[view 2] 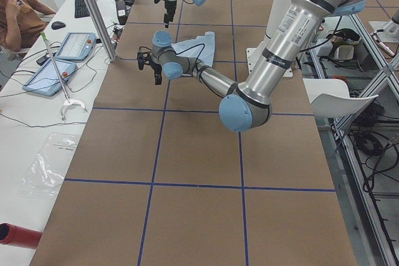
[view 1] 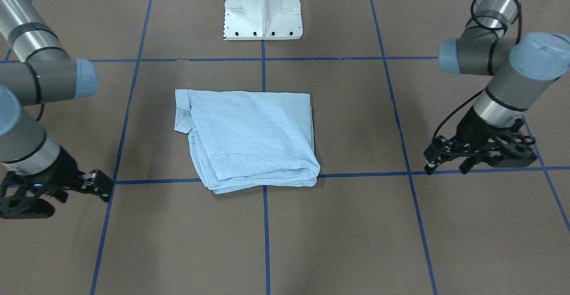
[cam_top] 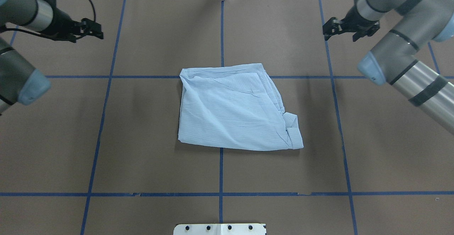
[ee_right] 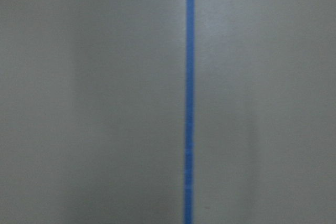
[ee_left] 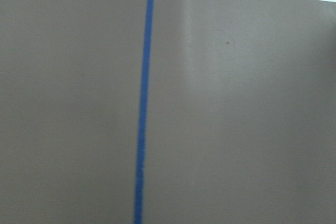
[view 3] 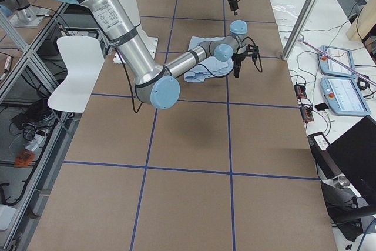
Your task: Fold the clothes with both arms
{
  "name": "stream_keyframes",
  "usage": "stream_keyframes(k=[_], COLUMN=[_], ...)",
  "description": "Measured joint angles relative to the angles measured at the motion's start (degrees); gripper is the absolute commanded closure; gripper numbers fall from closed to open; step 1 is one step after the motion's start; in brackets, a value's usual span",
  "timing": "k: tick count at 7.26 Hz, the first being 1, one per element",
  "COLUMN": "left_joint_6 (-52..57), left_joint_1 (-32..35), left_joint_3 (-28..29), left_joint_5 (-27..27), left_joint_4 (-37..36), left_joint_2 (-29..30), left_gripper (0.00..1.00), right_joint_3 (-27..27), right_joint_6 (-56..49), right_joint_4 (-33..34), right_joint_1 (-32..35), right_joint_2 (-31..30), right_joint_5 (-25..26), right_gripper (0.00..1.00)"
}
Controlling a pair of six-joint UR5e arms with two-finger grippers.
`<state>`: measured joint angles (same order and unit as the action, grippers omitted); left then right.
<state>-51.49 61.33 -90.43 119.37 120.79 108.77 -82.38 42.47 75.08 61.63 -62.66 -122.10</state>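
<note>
Brown paper covering the big flat table [view 1: 356, 232] is closest to both wrist cameras. One thin blue tape line [ee_left: 142, 129] runs down each of those views.

The black two-finger left gripper [view 1: 445, 169] hangs over the table and points down. Its fingers are spread apart, and they hold nothing and touch nothing. The black two-finger right gripper [cam_top: 339, 33] points down too, with its fingers apart and nothing between them. Each gripper is just beside a blue line.

I count two silver-grey robot arms with light-blue round caps [view 1: 503, 85], two grippers, and one pale-blue striped cloth shirt [view 1: 254, 134]. The shirt lies between the two grippers, well apart from both. It is folded into a thick, almost square pile of many layers. A loose flap sticks out at the corner on the right gripper's side. The shirt rests flat on the table, and its edge covers a spot where two blue lines cross.

Brown paper and blue lines lie between each gripper and the shirt. One white metal robot base [view 1: 262, 14] stands past the shirt, farther back than the grippers. Past the grippers, away from the robot, is a white side desk [view 2: 37, 110] with two flat screens [view 2: 73, 45]. A person in an orange-brown top [view 2: 19, 17] sits there.
</note>
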Motion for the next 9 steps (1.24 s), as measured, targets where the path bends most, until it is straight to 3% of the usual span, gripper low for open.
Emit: stream_keyframes(k=[4, 6, 9], left_joint_6=[34.78, 39.16, 39.26], left_joint_1=[15.89, 19.13, 19.87], left_joint_3=[-3.68, -3.29, -2.66], left_joint_5=[5.96, 7.9, 8.21], left_joint_4=[-0.41, -0.82, 0.31], left_joint_2=[-17.97, -21.55, -22.7], left_gripper=[0.0, 0.0, 0.0], right_joint_3=[-0.15, 0.28, 0.41], right_joint_6=[-31.21, -37.82, -38.74], right_joint_4=[0.48, 0.12, -2.71], right_joint_1=[15.42, 18.99, 23.24], right_joint_2=[-14.45, -19.91, -24.69], right_joint_5=[-11.19, -13.31, -13.57], right_gripper=[0.0, 0.0, 0.0])
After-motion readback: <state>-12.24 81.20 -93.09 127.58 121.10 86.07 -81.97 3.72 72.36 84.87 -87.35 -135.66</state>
